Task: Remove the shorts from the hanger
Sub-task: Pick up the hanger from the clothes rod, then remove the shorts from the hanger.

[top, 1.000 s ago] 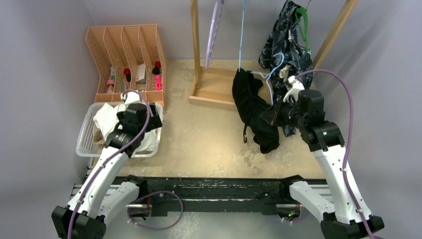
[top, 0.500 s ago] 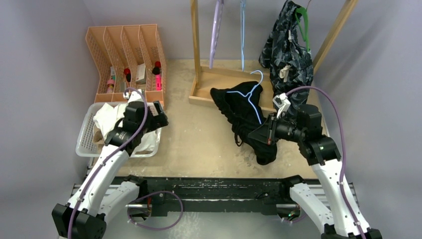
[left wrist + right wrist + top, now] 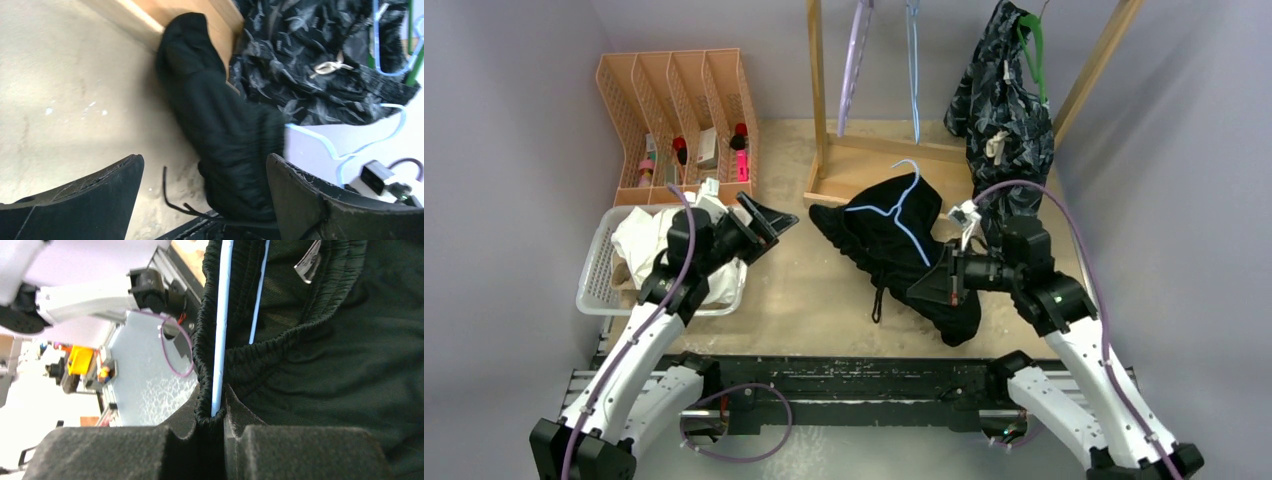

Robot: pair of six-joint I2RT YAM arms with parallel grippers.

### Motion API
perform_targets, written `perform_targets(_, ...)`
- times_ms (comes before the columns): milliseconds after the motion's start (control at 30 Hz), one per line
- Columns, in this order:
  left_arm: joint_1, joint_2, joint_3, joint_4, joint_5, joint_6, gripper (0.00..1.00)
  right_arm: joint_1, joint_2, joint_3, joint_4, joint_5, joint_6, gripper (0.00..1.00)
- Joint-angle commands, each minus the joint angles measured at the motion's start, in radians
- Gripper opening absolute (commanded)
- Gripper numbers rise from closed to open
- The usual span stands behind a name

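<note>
Black shorts [image 3: 889,245] are held up above the table with a light blue hanger [image 3: 894,208] still threaded through the waist. My right gripper [image 3: 944,283] is shut on the elastic waistband [image 3: 202,365] together with the hanger wire [image 3: 220,330]. My left gripper [image 3: 769,220] hovers wide open just left of the shorts, nothing between its fingers [image 3: 75,200]. Its wrist view looks at the black fabric [image 3: 220,125] and a loose drawstring. Dark blue patterned shorts [image 3: 1004,100] hang on a green hanger [image 3: 1032,50] at the back right.
A white basket [image 3: 596,275] at the left holds white and tan fabric. Behind it stands an orange divider rack [image 3: 679,100]. The wooden clothes rack [image 3: 819,100] carries an empty purple hanger [image 3: 854,70] and a blue one [image 3: 914,60].
The right gripper has pulled the black shorts and their hanger toward me and leftward above the table. The left gripper swung right from the basket toward them.
</note>
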Motion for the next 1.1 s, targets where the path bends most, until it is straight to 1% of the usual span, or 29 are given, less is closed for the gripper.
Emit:
perform_targets(0,-0.014,0.05,0.129,0.039,0.099,0.015,0.91,0.196,0.066,0.032,0.082,0.106,0.018,0.0)
perform_targets(100,-0.026,0.082,0.168,-0.066,0.059,0.087,0.9,0.377,0.111,0.059,0.171,0.204,0.048,0.0)
perform_targets(167,-0.028,0.099,0.178,-0.134,0.053,0.122,0.88,0.439,0.12,0.06,0.232,0.252,0.061,0.0)
perform_targets(333,-0.03,0.05,0.148,-0.243,-0.01,0.161,0.84,0.481,0.187,0.082,0.191,0.375,0.051,0.0)
perform_targets(500,-0.029,0.015,0.128,-0.323,-0.045,0.193,0.79,0.496,0.215,0.063,0.195,0.511,0.068,0.0)
perform_targets(567,-0.03,0.016,0.137,-0.365,-0.058,0.225,0.79,0.497,0.222,0.058,0.199,0.523,0.07,0.0)
perform_targets(600,-0.03,0.019,0.137,-0.367,-0.044,0.242,0.79,0.5,0.223,0.056,0.211,0.515,0.071,0.0)
perform_targets(633,-0.03,0.027,0.132,-0.341,0.009,0.258,0.79,0.5,0.223,0.048,0.228,0.506,0.075,0.0)
perform_targets(700,-0.03,0.075,0.118,-0.219,0.176,0.268,0.81,0.502,0.22,0.031,0.26,0.48,0.078,0.0)
perform_targets(733,-0.031,0.112,0.131,-0.214,0.204,0.274,0.79,0.501,0.224,0.027,0.271,0.472,0.079,0.0)
perform_targets(767,-0.036,0.141,0.154,-0.232,0.184,0.281,0.76,0.501,0.228,0.026,0.276,0.465,0.079,0.0)
perform_targets(867,-0.088,0.18,0.209,-0.273,0.06,0.304,0.75,0.504,0.248,0.039,0.269,0.461,0.082,0.0)
perform_targets(900,-0.11,0.19,0.223,-0.282,0.037,0.307,0.75,0.506,0.251,0.054,0.251,0.477,0.078,0.0)
perform_targets(967,-0.142,0.208,0.231,-0.294,-0.007,0.295,0.73,0.51,0.253,0.094,0.168,0.587,0.068,0.0)
perform_targets(1067,-0.198,0.214,0.211,-0.259,-0.096,0.248,0.69,0.512,0.233,0.107,0.122,0.621,0.029,0.0)
